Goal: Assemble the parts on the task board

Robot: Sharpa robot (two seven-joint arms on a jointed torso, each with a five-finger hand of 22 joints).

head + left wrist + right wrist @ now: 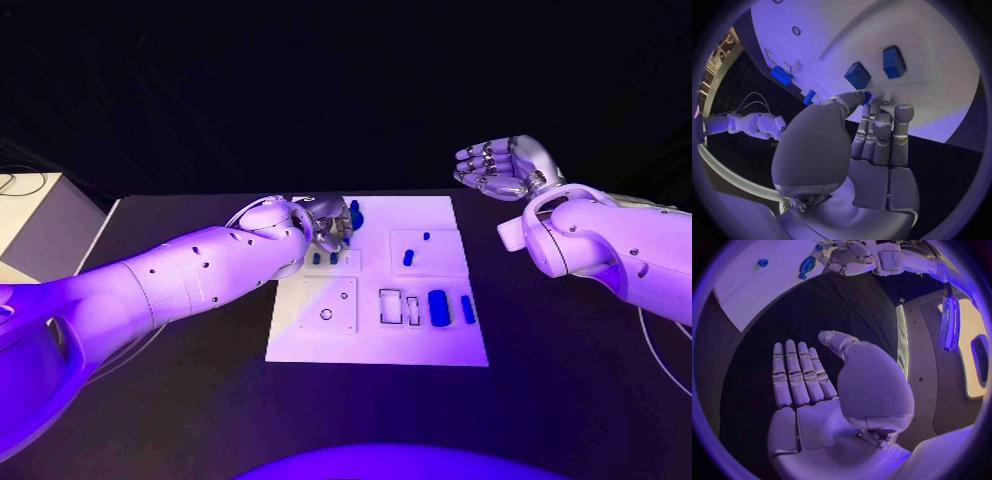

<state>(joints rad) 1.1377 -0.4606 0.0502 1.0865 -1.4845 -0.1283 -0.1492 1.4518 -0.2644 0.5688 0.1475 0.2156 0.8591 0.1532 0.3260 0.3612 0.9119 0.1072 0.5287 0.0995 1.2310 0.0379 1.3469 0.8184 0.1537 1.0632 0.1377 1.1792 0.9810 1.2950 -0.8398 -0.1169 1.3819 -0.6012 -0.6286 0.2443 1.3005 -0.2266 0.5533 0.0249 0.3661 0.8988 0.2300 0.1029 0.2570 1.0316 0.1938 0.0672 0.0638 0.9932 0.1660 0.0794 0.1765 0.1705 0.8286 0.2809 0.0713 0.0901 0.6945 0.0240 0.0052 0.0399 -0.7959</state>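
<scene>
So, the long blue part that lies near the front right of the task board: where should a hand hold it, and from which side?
Probably across its middle, pinched on the two long sides, coming from above. The long blue part lies flat on the task board, so only its top and sides are free. A narrower blue piece lies close beside it, so fingers should stay thin there. The right hand is open and nearer.

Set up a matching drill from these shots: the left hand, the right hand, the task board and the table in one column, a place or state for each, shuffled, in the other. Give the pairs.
Things:
1. left hand
2. right hand
3. task board
4. table

Places or states:
A. white plate with small blue parts on it
B. black surface under the plate
C. over the board's far edge, fingertips at a small blue piece
D. raised off the board's far right corner, holding nothing

Pairs: 1-C, 2-D, 3-A, 4-B
</scene>
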